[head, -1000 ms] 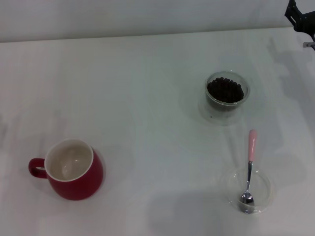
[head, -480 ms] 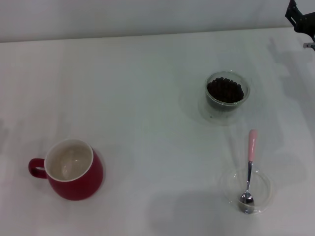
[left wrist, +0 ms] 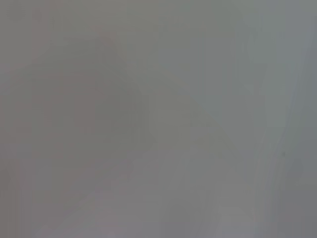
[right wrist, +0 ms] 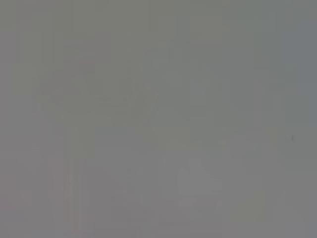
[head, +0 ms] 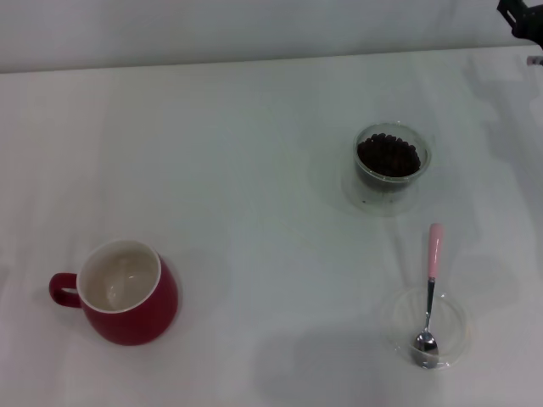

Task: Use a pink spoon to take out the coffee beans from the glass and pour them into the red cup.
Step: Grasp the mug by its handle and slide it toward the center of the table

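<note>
Since the pink spoon (head: pixel 431 292) looks light, stiff and slippery, we would pinch its handle; whether the right end effector (head: pixel 526 21) is apart, we cannot tell.

Only a sliver of the right arm (head: pixel 524 19) visible, upper right corner of the head view. Black, angular, hard-edged housing with a jagged outline against the pale background. Small light grey metallic piece just below it at the frame edge. No cables, screws or markings discernible. Both wrist views blank grey; no body parts shown.
</note>
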`<state>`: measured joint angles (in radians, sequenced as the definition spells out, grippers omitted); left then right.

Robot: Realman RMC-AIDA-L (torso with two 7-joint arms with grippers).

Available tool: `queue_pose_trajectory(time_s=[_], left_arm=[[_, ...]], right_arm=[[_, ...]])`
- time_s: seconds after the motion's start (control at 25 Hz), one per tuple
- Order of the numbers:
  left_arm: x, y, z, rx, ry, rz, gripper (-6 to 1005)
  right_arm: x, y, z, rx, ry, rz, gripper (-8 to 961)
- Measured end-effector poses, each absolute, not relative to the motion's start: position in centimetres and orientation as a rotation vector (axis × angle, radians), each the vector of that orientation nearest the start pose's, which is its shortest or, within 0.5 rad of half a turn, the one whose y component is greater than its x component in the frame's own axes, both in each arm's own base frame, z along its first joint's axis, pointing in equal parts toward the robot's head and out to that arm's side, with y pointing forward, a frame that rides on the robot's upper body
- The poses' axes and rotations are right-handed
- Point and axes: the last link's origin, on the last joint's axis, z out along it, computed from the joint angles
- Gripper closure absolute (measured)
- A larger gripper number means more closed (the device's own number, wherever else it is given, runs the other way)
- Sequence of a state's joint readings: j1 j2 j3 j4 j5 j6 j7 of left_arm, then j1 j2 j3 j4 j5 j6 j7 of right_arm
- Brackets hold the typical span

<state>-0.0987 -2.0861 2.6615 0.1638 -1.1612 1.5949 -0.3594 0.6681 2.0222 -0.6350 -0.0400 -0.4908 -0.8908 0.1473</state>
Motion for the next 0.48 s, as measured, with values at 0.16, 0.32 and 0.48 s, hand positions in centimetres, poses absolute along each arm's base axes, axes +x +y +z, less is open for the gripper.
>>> queue_pose_trajectory(time_s=[0.16,0.32,0.48], left_arm=[[-36.6,18.4,-0.4,-1.434,-0.663,-0.926,119],[-36.6,18.0,-1.0,-1.523,-0.655,-0.900,119],[-36.7,17.9,-1.3,-1.587,-0.646,-0.878,119]], right_arm=[[33.7,41.4,5.3,-1.392,0.633,0.537,82],[33.3,41.8,5.3,-1.396,0.626,0.546,82],[33.1,41.9,5.3,-1.398,0.622,0.550,82]])
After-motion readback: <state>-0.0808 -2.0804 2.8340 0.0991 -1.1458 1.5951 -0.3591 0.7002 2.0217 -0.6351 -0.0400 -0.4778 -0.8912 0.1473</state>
